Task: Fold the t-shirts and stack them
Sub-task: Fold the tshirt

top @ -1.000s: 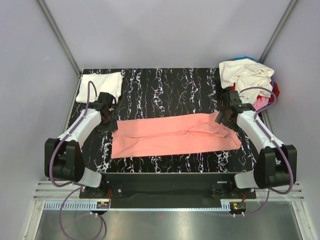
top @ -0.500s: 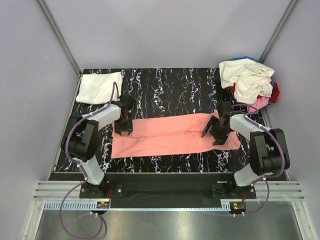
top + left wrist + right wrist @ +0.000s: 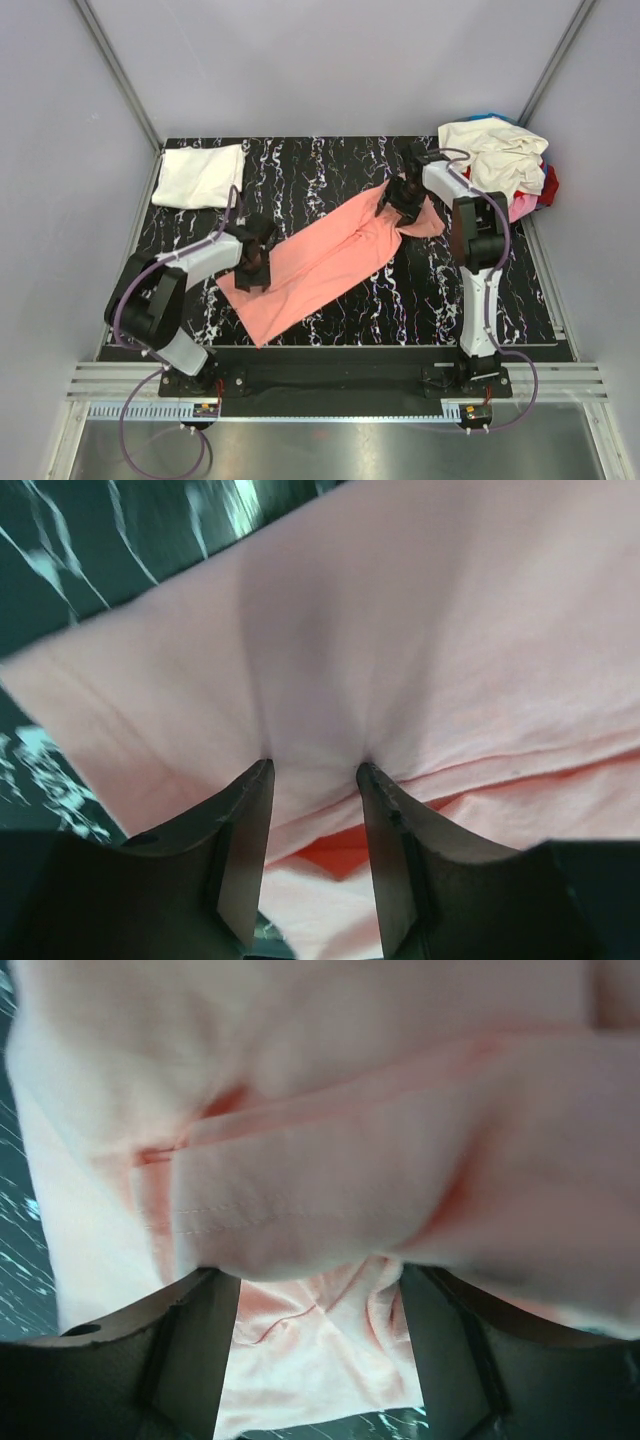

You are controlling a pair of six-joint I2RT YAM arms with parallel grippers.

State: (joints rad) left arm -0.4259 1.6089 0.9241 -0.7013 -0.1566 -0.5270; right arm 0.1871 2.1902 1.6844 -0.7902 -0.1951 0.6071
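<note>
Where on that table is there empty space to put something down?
Bare table shows along the far edge, between the white shirt and the clothes pile, and at the near right corner, beside the salmon shirt. The far right corner is crowded.

The salmon-pink t-shirt lies as a long folded band slanting across the counter, from near the left edge toward the far-right corner, its far end bunched. A folded white t-shirt lies flat in the far-left corner. A crumpled heap of t-shirts, cream on top, fills the far-right corner.
</note>
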